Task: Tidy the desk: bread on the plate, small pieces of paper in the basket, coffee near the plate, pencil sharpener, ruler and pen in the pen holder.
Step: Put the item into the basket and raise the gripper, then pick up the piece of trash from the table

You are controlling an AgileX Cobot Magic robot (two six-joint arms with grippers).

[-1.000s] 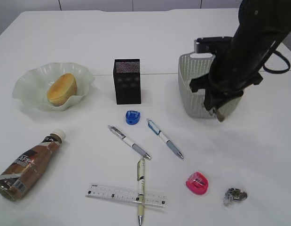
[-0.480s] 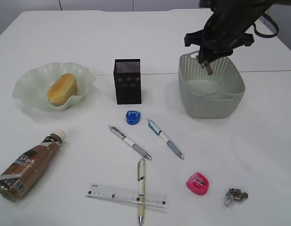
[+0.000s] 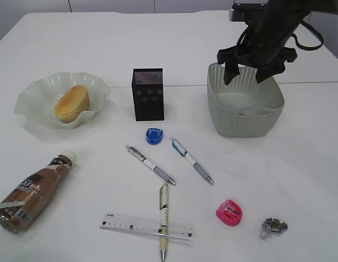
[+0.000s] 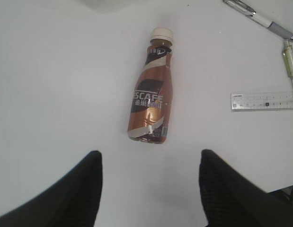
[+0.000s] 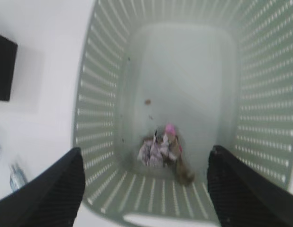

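Observation:
My right gripper [image 3: 254, 73] is open and empty above the grey basket [image 3: 245, 124]. In the right wrist view, the gripper [image 5: 145, 156] hangs over a crumpled paper [image 5: 160, 149] lying on the basket floor. Another crumpled paper [image 3: 273, 226] lies on the table at the front right. Bread [image 3: 71, 102] sits on the plate [image 3: 32, 93]. The coffee bottle [image 3: 33, 191] lies on its side, just ahead of my open left gripper [image 4: 148, 158]. The black pen holder [image 3: 148, 94] stands mid-table. Blue [image 3: 154, 136] and pink [image 3: 229, 212] sharpeners, a ruler [image 3: 136, 225] and three pens [image 3: 150, 164] lie loose.
One pen [image 3: 164, 221] lies across the ruler; another [image 3: 191, 160] lies right of the blue sharpener. The ruler's end [image 4: 263, 100] and two pens show at the right of the left wrist view. The table's front edge is close behind the left gripper.
My right gripper moved toward the back of the table to above the basket while shut on a paper, then opened. The paper now lies in the basket.

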